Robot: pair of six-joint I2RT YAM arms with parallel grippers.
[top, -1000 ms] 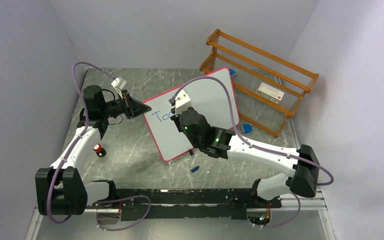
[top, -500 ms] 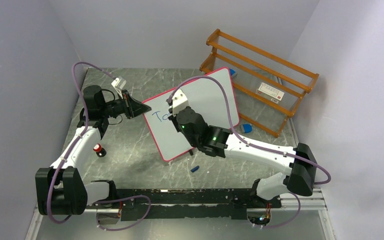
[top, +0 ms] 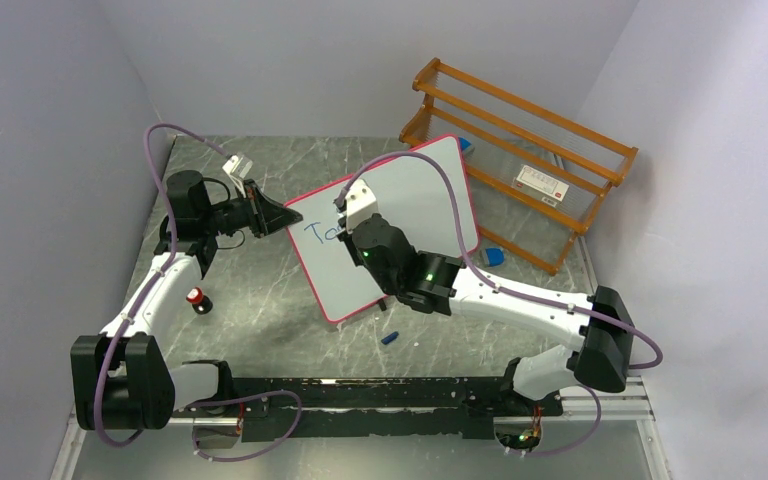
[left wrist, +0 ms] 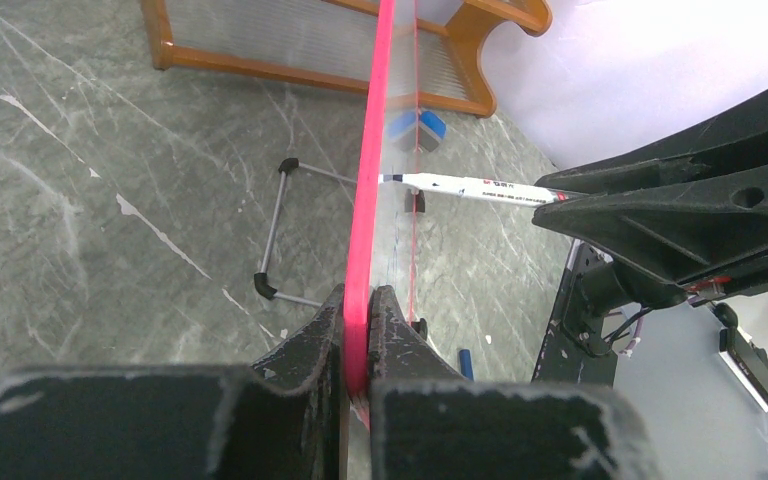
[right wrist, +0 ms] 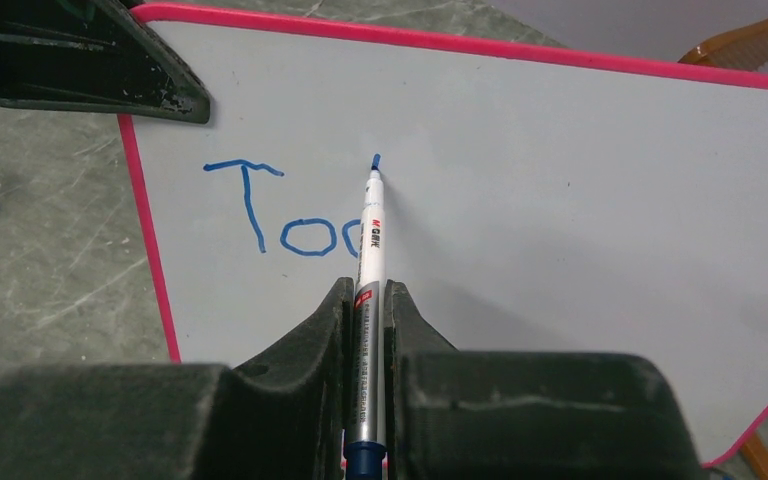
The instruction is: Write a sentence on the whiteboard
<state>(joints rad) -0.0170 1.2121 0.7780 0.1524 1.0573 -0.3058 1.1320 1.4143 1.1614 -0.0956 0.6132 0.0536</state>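
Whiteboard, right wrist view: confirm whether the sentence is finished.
No: the sentence on the whiteboard reads only "To" plus one half-hidden letter.

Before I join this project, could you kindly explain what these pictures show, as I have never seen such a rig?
Two robot arms are bolted to a grey table. One picture looks down from above; the other two come from wrist cameras. The left gripper clamps the pink rim of a propped-up whiteboard. The right gripper holds a blue marker, tip at the board, beside the first letters of the sentence. An orange rack stands behind.
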